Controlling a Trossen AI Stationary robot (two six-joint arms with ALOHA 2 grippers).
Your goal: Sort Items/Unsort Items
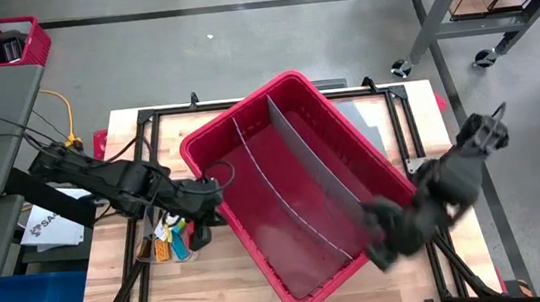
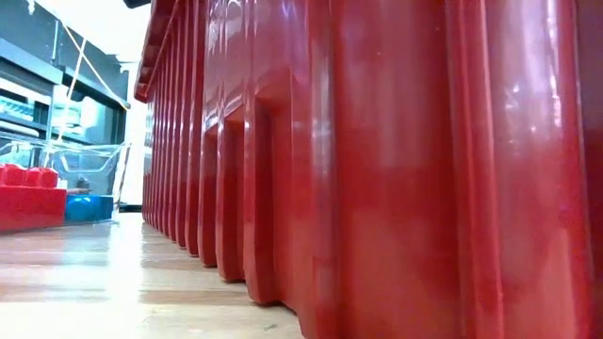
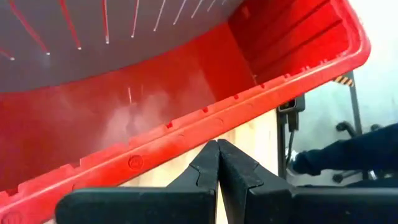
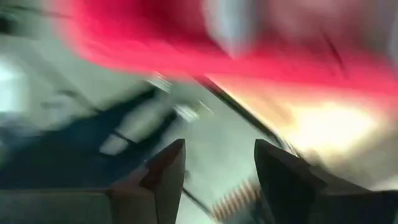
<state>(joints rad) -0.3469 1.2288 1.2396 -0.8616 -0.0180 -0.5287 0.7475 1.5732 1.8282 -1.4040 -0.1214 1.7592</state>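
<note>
The items [image 1: 166, 244], orange, blue and yellow pieces with a red one [image 1: 199, 237] beside them, lie together in a clear container on the wooden table, left of the large red bin [image 1: 238, 111]. The low view shows a red block [image 2: 28, 193] resting on the tabletop. My left gripper [image 1: 212, 187] is shut with nothing in it. Its tips [image 3: 217, 152] sit just under the bin's left rim [image 3: 186, 134], on the outside. My right gripper [image 1: 380, 245] hovers open at the bin's near right corner, and nothing shows between its fingers [image 4: 168, 168]. My left gripper's shut fingertips stand right at the outer side of the bin's left rim [image 3: 205, 127], slanting down from the table's left. I cannot tell whether they touch it.
The bin lies askew across the middle of the table, and a grey divider [image 1: 317, 166] and a thinner one [image 1: 272, 186] split it lengthwise. Its ribbed wall [image 2: 377, 169] fills the low view. Bare wood [image 1: 224, 287] shows near the front edge. A person's dark sleeve [image 3: 348, 155] appears beyond the table.
</note>
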